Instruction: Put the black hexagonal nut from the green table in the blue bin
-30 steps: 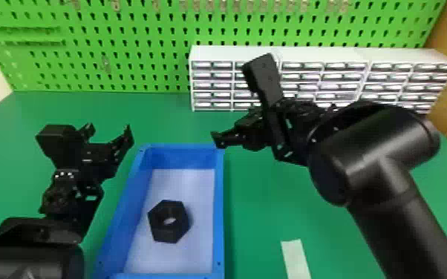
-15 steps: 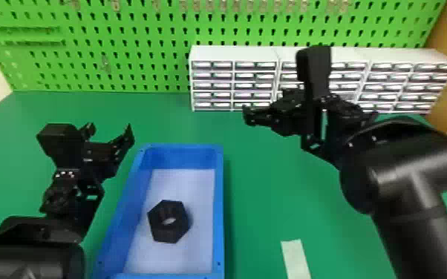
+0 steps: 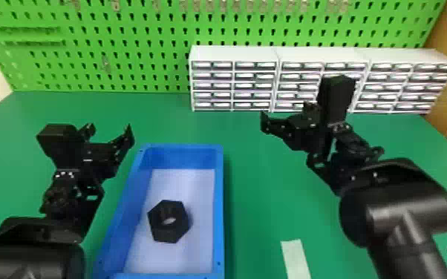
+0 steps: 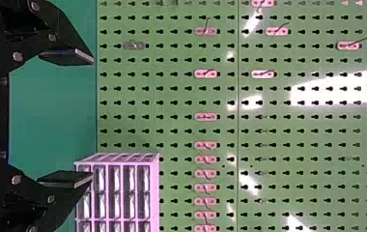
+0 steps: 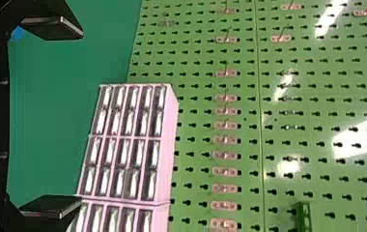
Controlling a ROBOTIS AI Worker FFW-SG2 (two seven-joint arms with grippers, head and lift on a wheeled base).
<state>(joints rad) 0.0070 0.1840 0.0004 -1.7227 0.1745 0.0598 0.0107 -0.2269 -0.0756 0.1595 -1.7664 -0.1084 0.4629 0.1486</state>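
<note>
In the head view, the black hexagonal nut lies flat inside the blue bin, so I judge the placing done; all that's left to me is perhaps parking my arms. My left gripper hangs by the bin's far left corner, and I'd mind that rim if I moved it right. My right gripper is off to the right, in front of the white drawer units, which line the far side of the green surface against the pegboard. A pale strip lies near, right of the bin. In the left wrist view, my left jaws stand wide apart, holding nothing. In the right wrist view, my right jaws are spread and empty too.
</note>
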